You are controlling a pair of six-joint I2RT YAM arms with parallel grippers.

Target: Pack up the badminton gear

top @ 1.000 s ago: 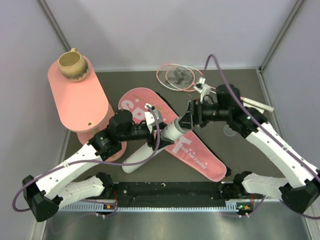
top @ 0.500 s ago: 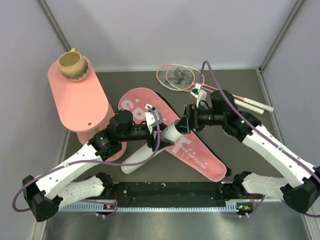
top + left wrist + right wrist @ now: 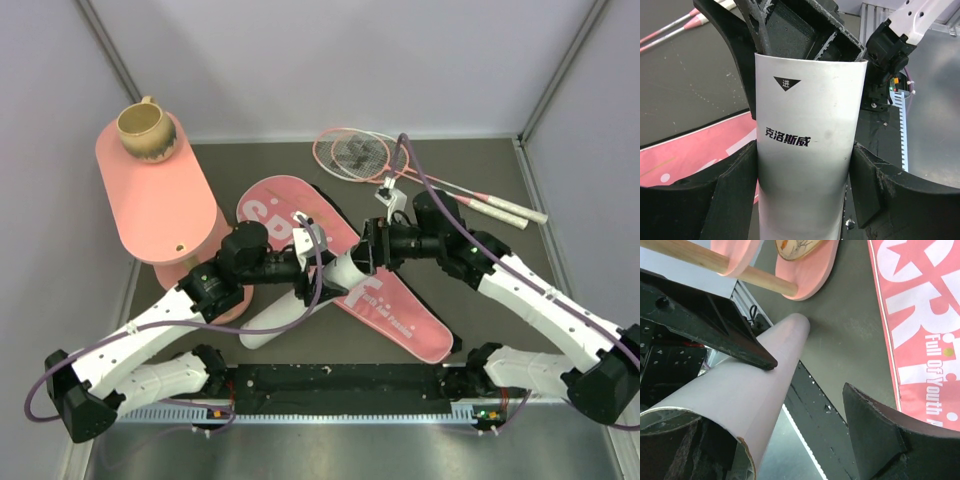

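My left gripper is shut on the long white tube, its black fingers pressed against both sides of the tube, which slants up off the table. My right gripper stands open at the tube's upper open end, with one finger well clear of the wall and the other hidden at the mouth. The pink "SPORT" bag lies flat under both. Two pink-framed rackets lie at the back. No shuttlecock shows.
A pink oval tiered table stands at the left with a tan mug on top; its foot is near the tube's low end. A black rail runs along the near edge.
My right gripper has come down a little at the tube's open end. The left gripper and the tube have stayed where they were.
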